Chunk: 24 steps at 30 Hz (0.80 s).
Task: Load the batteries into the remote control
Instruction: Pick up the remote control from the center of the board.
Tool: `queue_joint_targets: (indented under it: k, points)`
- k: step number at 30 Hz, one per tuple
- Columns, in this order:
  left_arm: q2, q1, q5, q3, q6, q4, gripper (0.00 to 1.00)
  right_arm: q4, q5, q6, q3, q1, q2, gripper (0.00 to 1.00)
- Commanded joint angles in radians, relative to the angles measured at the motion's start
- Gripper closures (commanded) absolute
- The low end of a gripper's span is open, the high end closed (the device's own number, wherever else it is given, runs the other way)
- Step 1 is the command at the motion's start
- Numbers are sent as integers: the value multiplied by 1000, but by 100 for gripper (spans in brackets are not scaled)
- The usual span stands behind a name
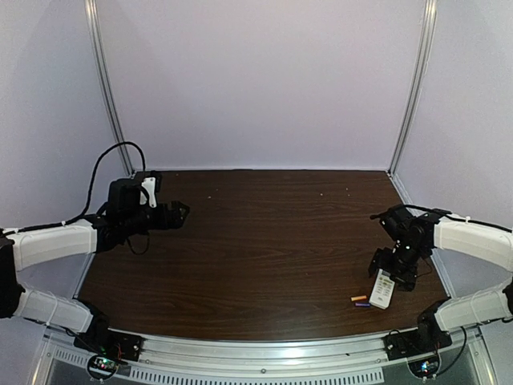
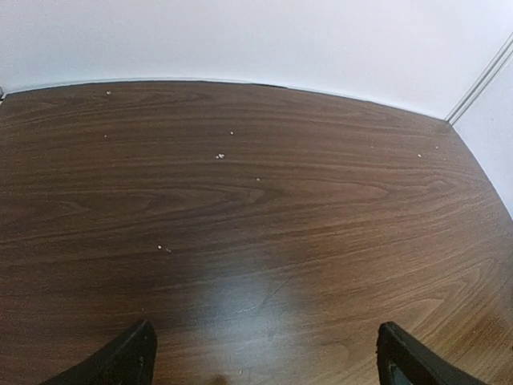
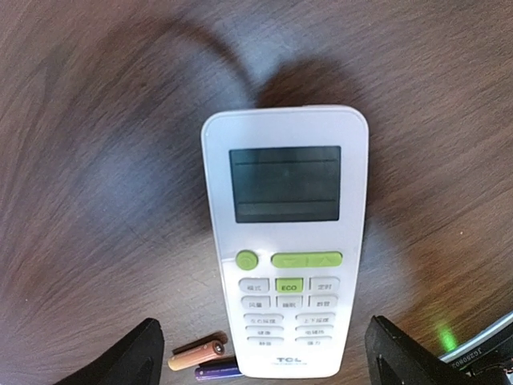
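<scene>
Well, the remote (image 1: 382,289) lies flat on the dark wooden worktop (image 1: 264,241), in the near right corner, face up. Its display (image 3: 284,184) is at the far end and the buttons (image 3: 288,309) are at the near end. In the right wrist view the display is dark, and some of the buttons are green.

The two batteries lie on the worktop just left of the near end of the remote. The orange battery (image 1: 358,298) is a little farther from the remote. The purple battery (image 1: 363,304) is right beside it, a bit nearer to the edge of the worktop, and its end comes up to the side of the remote. I cannot tell if it really touches the remote.

The right arm (image 1: 413,237) bends down over the far end of the remote. Its jaws are spread wide and they hold nothing. From its wrist camera the two dark tips show at the bottom corners, with the remote in the middle between them and the batteries close to the left tip.

The left arm (image 1: 132,212) hangs over the far left part of the worktop, well apart from the remote. Its jaws are also wide and hold nothing. Below them there is only bare wood with some small pale specks (image 2: 219,156).
</scene>
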Motion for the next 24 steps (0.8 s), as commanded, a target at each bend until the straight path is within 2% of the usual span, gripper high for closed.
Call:
queue_joint_targets:
  k: [1, 11, 15, 21, 24]
  points:
    - [-9, -3, -36, -15, 3, 49, 3, 50, -6, 14, -41, -24, 26, 15]
    - [0, -3, -38, -18, 10, 65, 3, 110, -14, -41, -69, -71, 87, 26]
    - [16, -4, -39, -17, 6, 70, 3, 116, -13, -72, -69, -98, 114, 36]
    - [32, -3, -57, -7, -1, 62, 3, 108, -13, -110, -64, -145, 105, 43]
    - [38, -3, -57, -2, 0, 63, 3, 90, -3, -160, -30, -172, 110, 52]
